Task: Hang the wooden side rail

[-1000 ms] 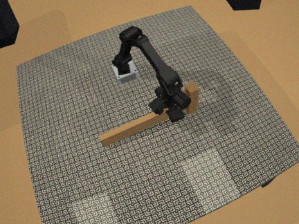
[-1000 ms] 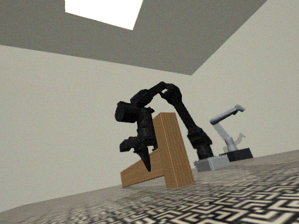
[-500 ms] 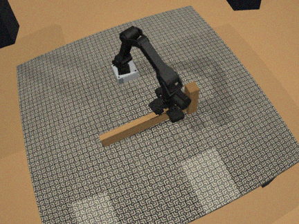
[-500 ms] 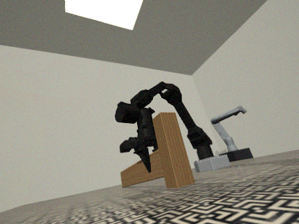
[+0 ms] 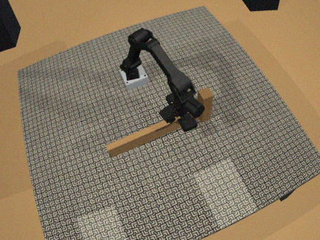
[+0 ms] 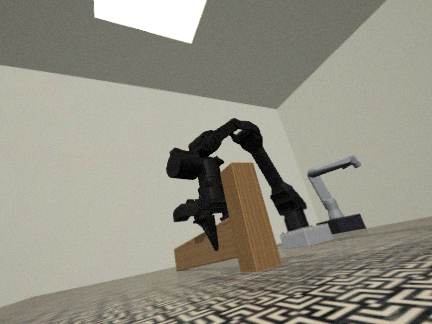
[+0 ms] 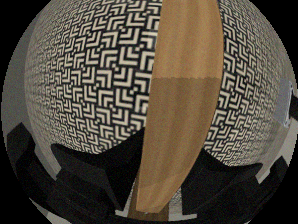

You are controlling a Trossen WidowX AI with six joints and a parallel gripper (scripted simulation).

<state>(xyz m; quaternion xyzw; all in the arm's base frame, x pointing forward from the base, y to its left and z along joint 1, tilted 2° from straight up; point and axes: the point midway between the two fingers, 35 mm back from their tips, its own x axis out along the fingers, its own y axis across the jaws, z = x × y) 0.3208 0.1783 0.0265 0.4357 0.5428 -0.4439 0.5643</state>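
The wooden side rail (image 5: 137, 141) (image 6: 192, 255) (image 7: 187, 50) runs from my gripper out to its far end, which appears to rest on the patterned table. The wooden headboard post (image 5: 208, 105) (image 6: 250, 220) stands upright at the rail's near end. In the exterior view the rail's near end meets the post's side, with no visible gap. My gripper (image 5: 177, 122) (image 6: 220, 237) (image 7: 162, 133) is shut on the rail close to the post, one finger on each side. The hooks, the slot and the pins are hidden, so their seating cannot be told.
My arm's pale base (image 5: 137, 82) (image 6: 307, 237) stands on the patterned table (image 5: 74, 178), behind the rail. The arm arches from it to the post. A grey robot arm (image 6: 321, 189) on a dark block stands farther back in the exterior view.
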